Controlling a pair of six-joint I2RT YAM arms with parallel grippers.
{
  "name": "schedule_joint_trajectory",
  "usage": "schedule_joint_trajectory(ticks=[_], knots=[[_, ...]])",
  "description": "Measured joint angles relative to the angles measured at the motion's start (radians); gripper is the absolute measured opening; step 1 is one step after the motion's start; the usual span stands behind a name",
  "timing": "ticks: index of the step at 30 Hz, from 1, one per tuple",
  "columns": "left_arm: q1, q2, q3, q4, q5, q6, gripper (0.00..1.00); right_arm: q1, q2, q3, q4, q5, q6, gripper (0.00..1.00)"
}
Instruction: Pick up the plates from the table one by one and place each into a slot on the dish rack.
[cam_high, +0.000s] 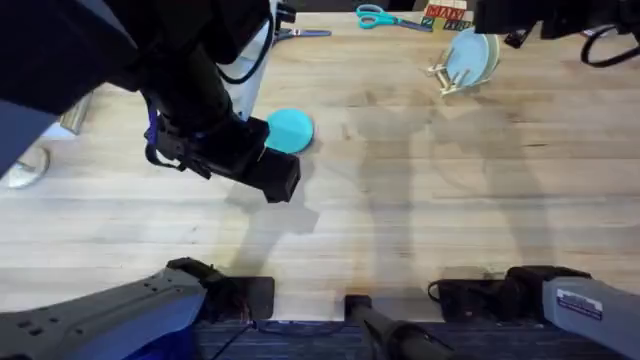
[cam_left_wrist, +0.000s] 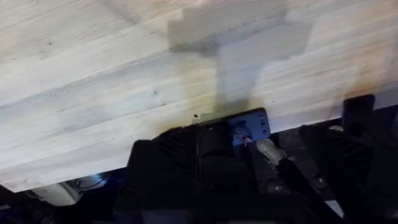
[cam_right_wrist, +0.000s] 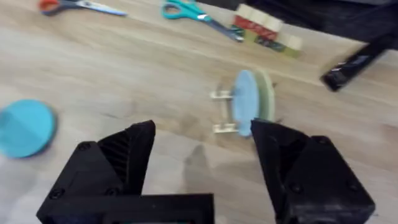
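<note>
A teal plate lies flat on the table, just beyond my left gripper, which hangs over the middle-left of the table. The dish rack stands at the far right with a pale blue plate upright in a slot. A cream-yellow plate stands right behind it. My right gripper is open and empty, raised off the table near the rack; in the overhead view it is the dark shape at the far right.
Teal scissors, orange-handled scissors and a row of coloured blocks lie along the far edge. A metal object sits at the left edge. The arm bases line the near edge.
</note>
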Motion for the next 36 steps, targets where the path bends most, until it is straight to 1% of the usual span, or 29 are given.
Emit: schedule_joint_trajectory(ticks=[4, 8, 21, 25, 28, 30, 35, 36], knots=[[0.0, 0.0, 0.0, 0.0, 0.0, 0.0, 0.993, 0.001, 0.0, 0.0, -0.017, -0.112, 0.045, 0.922], [0.0, 0.0, 0.0, 0.0, 0.0, 0.0, 0.993, 0.001, 0.0, 0.0, -0.024, -0.168, 0.068, 0.922], [0.0, 0.0, 0.0, 0.012, 0.0, 0.0, 0.993, 0.001, 0.0, 0.0, -0.137, -0.208, 0.112, 0.923], [0.0, 0.0, 0.0, 0.106, 0.0, 0.0, 0.993, 0.001, 0.0, 0.0, -0.147, -0.235, 0.126, 0.922], [0.0, 0.0, 0.0, 0.191, 0.017, 0.0, 0.993, 0.001, 0.0, 0.0, -0.147, -0.248, 0.132, 0.922], [0.0, 0.0, 0.0, 0.243, 0.05, -0.001, 0.993, 0.001, 0.0, 0.0, -0.147, -0.253, 0.132, 0.922], [0.0, 0.0, 0.0, 0.341, 0.158, -0.003, 0.993, 0.001, 0.0, 0.0, -0.147, -0.259, 0.132, 0.922], [0.0, 0.0, 0.0, 0.359, 0.178, -0.007, 0.958, 0.001, 0.0, 0.0, -0.147, -0.26, 0.132, 0.922]])
